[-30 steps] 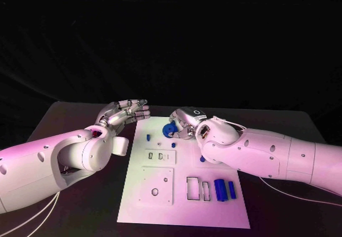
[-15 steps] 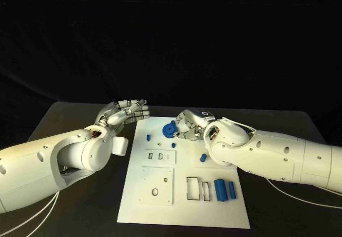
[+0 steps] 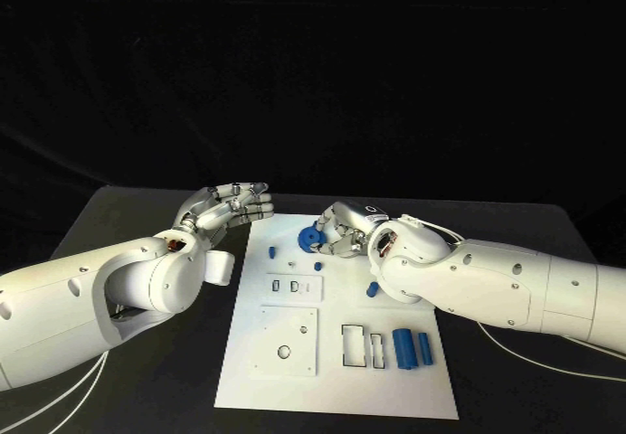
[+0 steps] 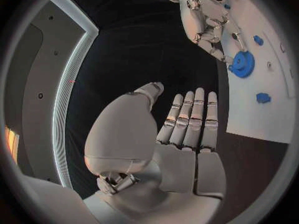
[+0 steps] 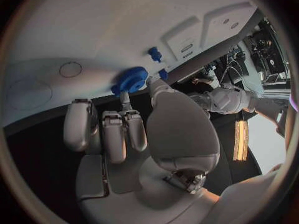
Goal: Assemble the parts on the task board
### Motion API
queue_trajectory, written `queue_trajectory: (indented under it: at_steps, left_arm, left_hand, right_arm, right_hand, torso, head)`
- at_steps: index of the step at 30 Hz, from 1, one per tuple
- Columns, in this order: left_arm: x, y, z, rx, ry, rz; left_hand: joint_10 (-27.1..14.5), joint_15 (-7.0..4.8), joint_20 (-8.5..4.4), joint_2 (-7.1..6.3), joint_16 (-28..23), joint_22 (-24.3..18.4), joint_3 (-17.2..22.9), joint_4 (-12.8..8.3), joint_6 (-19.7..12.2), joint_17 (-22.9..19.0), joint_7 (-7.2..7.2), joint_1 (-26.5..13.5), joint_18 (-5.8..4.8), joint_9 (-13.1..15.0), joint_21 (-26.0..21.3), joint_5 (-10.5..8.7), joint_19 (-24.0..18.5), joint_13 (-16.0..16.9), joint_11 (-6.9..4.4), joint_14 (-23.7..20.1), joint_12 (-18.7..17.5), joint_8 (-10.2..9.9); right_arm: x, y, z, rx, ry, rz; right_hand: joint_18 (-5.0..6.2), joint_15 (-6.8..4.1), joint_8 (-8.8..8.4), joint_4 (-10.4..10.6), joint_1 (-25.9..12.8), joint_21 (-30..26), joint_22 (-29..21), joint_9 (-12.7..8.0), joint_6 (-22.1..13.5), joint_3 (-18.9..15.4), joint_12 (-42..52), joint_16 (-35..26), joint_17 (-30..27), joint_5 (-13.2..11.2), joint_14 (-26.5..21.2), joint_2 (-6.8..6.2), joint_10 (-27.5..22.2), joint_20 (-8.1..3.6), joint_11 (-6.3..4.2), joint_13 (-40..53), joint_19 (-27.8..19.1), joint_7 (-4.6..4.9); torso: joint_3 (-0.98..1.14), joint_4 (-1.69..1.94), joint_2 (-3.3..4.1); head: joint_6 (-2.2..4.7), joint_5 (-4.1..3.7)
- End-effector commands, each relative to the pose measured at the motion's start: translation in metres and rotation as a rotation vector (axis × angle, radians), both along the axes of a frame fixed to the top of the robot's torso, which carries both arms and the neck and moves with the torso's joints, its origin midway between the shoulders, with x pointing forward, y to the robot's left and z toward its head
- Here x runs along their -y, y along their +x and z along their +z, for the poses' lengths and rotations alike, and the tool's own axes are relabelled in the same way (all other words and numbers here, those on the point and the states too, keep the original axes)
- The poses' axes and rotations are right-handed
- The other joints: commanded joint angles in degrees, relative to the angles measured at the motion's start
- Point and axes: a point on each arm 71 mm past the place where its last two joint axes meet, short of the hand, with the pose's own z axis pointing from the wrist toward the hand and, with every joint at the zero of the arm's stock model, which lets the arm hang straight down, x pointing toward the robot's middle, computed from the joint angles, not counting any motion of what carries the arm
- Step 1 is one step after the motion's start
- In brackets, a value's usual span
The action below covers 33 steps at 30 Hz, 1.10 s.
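— Two hands over the table (image 3: pixel 130 212): how does each one stand?

— The left hand (image 3: pixel 229 206) hovers just off the task board (image 3: pixel 261 398), beside its far corner. Its fingers (image 4: pixel 198 117) are straight and lie side by side, the thumb apart from them, and nothing is in it.

— And the right hand (image 3: pixel 345 230)?

— It hangs over the far end of the board with most of its fingers curled in. The thumb and one finger reach out to the blue wheel (image 3: pixel 310 239), which sits right at its fingertips, between this hand and the left one.

— Does it grip the wheel?

— I cannot tell. In the right wrist view the thumb tip meets the wheel's edge and one finger comes in beside it, but whether they pinch it or only touch it is not clear. The left wrist view shows a fingertip against the wheel as well.

— Anything else close by?

— A small blue peg (image 3: pixel 317 266) stands just on the near side of the right hand's wrist, another (image 3: pixel 271 250) below the left hand's fingertips. Two blue cylinders (image 3: pixel 412 347) lie side by side under the right forearm, well apart from both hands.
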Motion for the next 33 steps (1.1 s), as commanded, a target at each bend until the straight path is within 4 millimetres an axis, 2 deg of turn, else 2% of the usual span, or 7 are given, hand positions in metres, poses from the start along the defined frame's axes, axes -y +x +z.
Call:
queue_trajectory:
  at_steps: [1, 13, 18, 23, 25, 30, 33]
  left_arm:
    - [0.002, 0.0, 0.001, 0.006, -0.008, -0.016]
    - [0.001, 0.0, 0.001, 0.005, -0.007, -0.014]
    - [0.001, -0.001, 0.001, 0.006, -0.007, -0.014]
    - [0.0, -0.001, 0.002, 0.007, -0.007, -0.014]
    - [0.0, -0.002, 0.002, 0.009, -0.009, -0.015]
    - [-0.001, -0.002, 0.003, 0.015, -0.011, -0.015]
    - [0.0, -0.002, 0.003, 0.018, -0.013, -0.019]
  left_hand:
    - [-0.2, 0.12, 0.19, 0.05, -0.3, -0.1, 0.3, -0.1, -0.3, 0.1, 2.49, -0.7, 0.06, 0.0, -0.3, 0.31, -0.4, 0.1, 0.18, -0.4, -0.3, -0.2]
    - [-0.2, 0.13, 0.19, 0.05, -0.3, -0.1, 0.4, -0.1, -0.3, 0.1, 2.49, -0.7, 0.05, 0.0, -0.4, 0.31, -0.5, 0.1, 0.19, -0.4, -0.3, -0.2]
    - [-0.2, 0.13, 0.19, 0.04, -0.3, -0.1, 0.4, -0.2, -0.3, 0.1, 2.49, -0.7, 0.05, 0.0, -0.4, 0.31, -0.5, 0.1, 0.19, -0.5, -0.3, -0.2]
    - [-0.2, 0.14, 0.19, 0.04, -0.3, -0.1, 0.4, -0.2, -0.3, 0.1, 2.49, -0.7, 0.04, 0.1, -0.4, 0.31, -0.5, 0.1, 0.19, -0.5, -0.3, -0.2]
    - [-0.2, 0.14, 0.19, 0.04, -0.3, -0.1, 0.4, -0.2, -0.3, 0.1, 2.49, -0.7, 0.04, 0.1, -0.4, 0.31, -0.5, 0.1, 0.19, -0.5, -0.3, -0.2]
    - [-0.2, 0.17, 0.21, 0.03, -0.4, -0.2, 0.5, -0.3, -0.3, 0.1, 2.48, -0.6, 0.01, 0.1, -0.5, 0.31, -0.7, 0.1, 0.21, -0.6, -0.4, -0.2]
    - [-0.2, 0.21, 0.23, 0.03, -0.4, -0.2, 0.6, -0.4, -0.2, 0.1, 2.45, -0.5, -0.01, 0.1, -0.6, 0.24, -0.8, 0.1, 0.22, -0.7, -0.4, -0.2]
  right_arm:
    - [-0.001, 0.001, -0.004, -0.049, -0.013, 0.005]
    - [0.003, 0.002, -0.002, -0.028, 0.003, -0.011]
    - [0.013, -0.003, 0.004, 0.024, 0.053, -0.013]
    - [0.036, -0.013, 0.015, 0.047, 0.105, -0.025]
    - [0.054, -0.017, 0.021, 0.017, 0.149, -0.046]
    - [0.092, -0.014, 0.027, -0.096, 0.238, -0.101]
    - [0.118, -0.011, 0.028, -0.128, 0.262, -0.117]
  right_hand:
    - [-0.77, 0.02, 0.37, 0.0, -0.4, 0.2, 0.0, -0.1, 0.2, 0.0, 0.2, 0.4, 15.1, 0.3, 5.9, -0.04, 2.3, -0.15, 0.08, 9.7, 0.4, -0.06]
    - [-0.75, 0.03, 0.34, -0.1, -0.5, 0.1, 0.0, -0.2, 0.0, 0.3, 0.2, 0.4, 15.1, 0.7, 5.9, 0.13, 2.3, -0.14, 0.09, 9.7, 0.4, -0.04]
    - [-0.81, 0.0, 0.55, -0.3, 0.3, 0.3, 0.3, -0.4, 0.2, 1.1, 0.6, 0.4, 15.1, 1.7, 5.9, -0.12, 2.6, -0.16, 0.03, 10.2, 0.6, -0.1]
    - [-0.81, -0.05, 0.75, -0.5, 1.3, 0.3, 0.4, -0.6, 0.5, 1.9, 0.7, 0.4, 15.1, 2.2, 5.9, -0.43, 2.7, -0.2, -0.03, 10.3, 0.6, -0.16]
    - [-0.78, -0.11, 0.96, -0.6, 2.4, 0.1, 0.3, -0.7, 0.8, 2.6, 0.7, 0.4, 15.1, 2.0, 5.9, -0.81, 2.7, -0.25, -0.09, 10.2, 0.5, -0.22]
    - [-0.69, -0.17, 1.23, -1.4, 5.6, -0.3, 0.1, -1.2, 1.1, 4.7, 0.6, 0.4, 15.1, 1.0, 5.9, -1.55, 2.5, -0.33, -0.14, 10.1, 0.2, -0.23]
    - [-0.68, -0.09, 1.24, -3.0, 8.5, -0.5, 0.1, -1.6, 0.9, 6.4, 0.4, 0.4, 15.1, 1.1, 5.9, -2.6, 2.4, -0.3, 0.0, 10.0, 0.1, -0.03]
  torso:
    - [-0.05, -0.06, 0.02]
    - [0.06, -0.09, 0.06]
    - [0.06, -0.09, 0.02]
    - [0.05, -0.14, -0.01]
    - [0.09, -0.28, 0.05]
    - [0.23, -0.84, 0.03]
    - [0.4, -1.09, -0.01]
  head:
    - [-0.07, -0.03]
    - [-0.09, 0.06]
    - [-0.14, 0.07]
    - [-0.26, -0.02]
    - [-0.13, -0.42]
    - [-0.04, -0.62]
    - [0.17, -0.7]
